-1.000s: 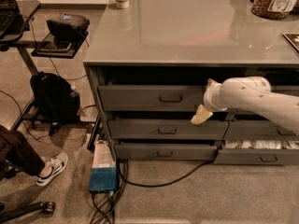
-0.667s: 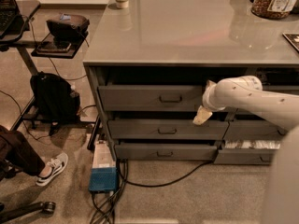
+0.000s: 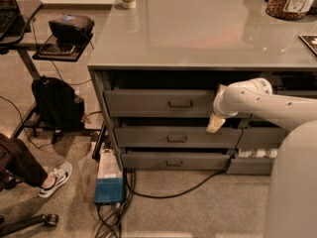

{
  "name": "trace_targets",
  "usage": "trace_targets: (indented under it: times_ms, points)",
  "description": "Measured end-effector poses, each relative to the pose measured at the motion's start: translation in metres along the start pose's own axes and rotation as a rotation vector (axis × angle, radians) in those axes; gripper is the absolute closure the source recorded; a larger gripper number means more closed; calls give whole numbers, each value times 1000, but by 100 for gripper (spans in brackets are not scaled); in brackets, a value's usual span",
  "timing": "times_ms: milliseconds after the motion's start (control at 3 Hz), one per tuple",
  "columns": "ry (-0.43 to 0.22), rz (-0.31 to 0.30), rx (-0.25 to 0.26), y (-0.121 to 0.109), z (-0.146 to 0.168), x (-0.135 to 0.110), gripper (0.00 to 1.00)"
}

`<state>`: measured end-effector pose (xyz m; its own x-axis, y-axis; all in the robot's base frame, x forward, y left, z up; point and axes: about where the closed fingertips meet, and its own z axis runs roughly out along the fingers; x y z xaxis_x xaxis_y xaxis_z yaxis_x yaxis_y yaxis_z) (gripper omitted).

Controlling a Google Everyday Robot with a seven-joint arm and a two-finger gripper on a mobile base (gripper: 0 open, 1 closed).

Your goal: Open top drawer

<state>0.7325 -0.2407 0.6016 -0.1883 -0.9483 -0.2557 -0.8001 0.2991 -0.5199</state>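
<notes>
The top drawer (image 3: pixel 148 103) is the wide grey metal front just under the countertop, with a small loop handle (image 3: pixel 181 103) at its middle. A dark gap shows above its front. My gripper (image 3: pixel 215 124) hangs at the drawer's right end, its pale tip pointing down over the gap between the top and second drawers, well to the right of the handle. The white arm (image 3: pixel 267 103) reaches in from the right and covers that end of the drawer.
Two narrower grey drawers (image 3: pixel 176 139) sit below, and a drawer with white contents (image 3: pixel 255 153) at lower right. A blue box (image 3: pixel 109 182) and cables lie on the floor at the cabinet's left corner. A backpack (image 3: pixel 55 103), desk stand and someone's shoe (image 3: pixel 55 178) are at left.
The gripper has barely shifted, a touch right and down. A large white arm link has come into the lower right corner.
</notes>
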Motion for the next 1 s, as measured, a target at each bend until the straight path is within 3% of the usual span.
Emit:
trace_targets:
  times_ms: [1000]
  points:
    - [28, -55, 16, -13, -4, 1, 0]
